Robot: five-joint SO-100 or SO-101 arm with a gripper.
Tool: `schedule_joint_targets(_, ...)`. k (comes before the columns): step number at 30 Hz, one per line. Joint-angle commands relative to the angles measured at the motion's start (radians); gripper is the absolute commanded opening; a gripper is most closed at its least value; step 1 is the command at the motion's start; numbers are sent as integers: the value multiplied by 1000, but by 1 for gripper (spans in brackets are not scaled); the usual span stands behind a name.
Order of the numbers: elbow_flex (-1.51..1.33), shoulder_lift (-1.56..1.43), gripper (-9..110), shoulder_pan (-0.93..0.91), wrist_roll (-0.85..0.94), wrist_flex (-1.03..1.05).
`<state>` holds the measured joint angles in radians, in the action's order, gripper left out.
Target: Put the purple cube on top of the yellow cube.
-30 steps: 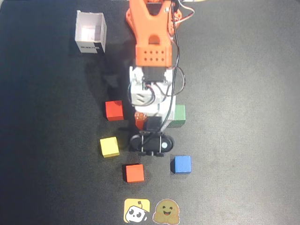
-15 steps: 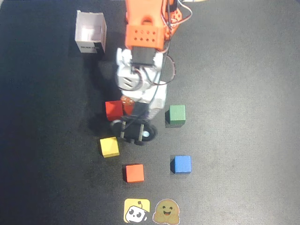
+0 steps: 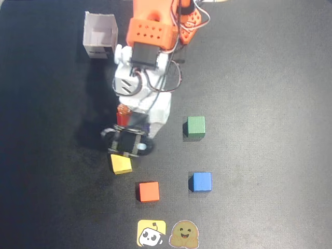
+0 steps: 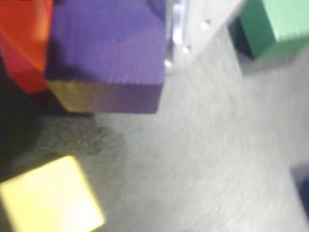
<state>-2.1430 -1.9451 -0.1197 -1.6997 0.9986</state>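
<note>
My gripper (image 4: 104,48) is shut on the purple cube (image 4: 108,43), which fills the top left of the wrist view between the orange jaw on the left and the white jaw on the right. The cube hangs above the dark mat. The yellow cube (image 4: 50,198) lies on the mat at the lower left of the wrist view, apart from the purple cube. In the overhead view the gripper (image 3: 136,129) is just above and slightly right of the yellow cube (image 3: 120,164). There the arm hides most of the purple cube.
A green cube (image 3: 195,127), a blue cube (image 3: 200,182) and an orange cube (image 3: 149,191) lie on the mat. A white open box (image 3: 100,35) stands at the back left. Two flat stickers (image 3: 151,233) lie at the front edge.
</note>
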Motion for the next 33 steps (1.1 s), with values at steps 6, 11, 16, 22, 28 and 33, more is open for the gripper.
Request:
schedule_joint_targets(6, 66, -8, 1, -25, -118, -57)
schedule_joint_targets(11, 140, 87, 1, -71, -77, -61)
schedule_joint_targets(16, 192, 164, 1, -101, 51, -71)
schedule_joint_targets(22, 239, 230, 1, -97, 204, -71)
schedule_joint_targets(28, 255, 262, 1, -91, 307, -81)
schedule_joint_targets(33, 272, 290, 1, -97, 322, -78)
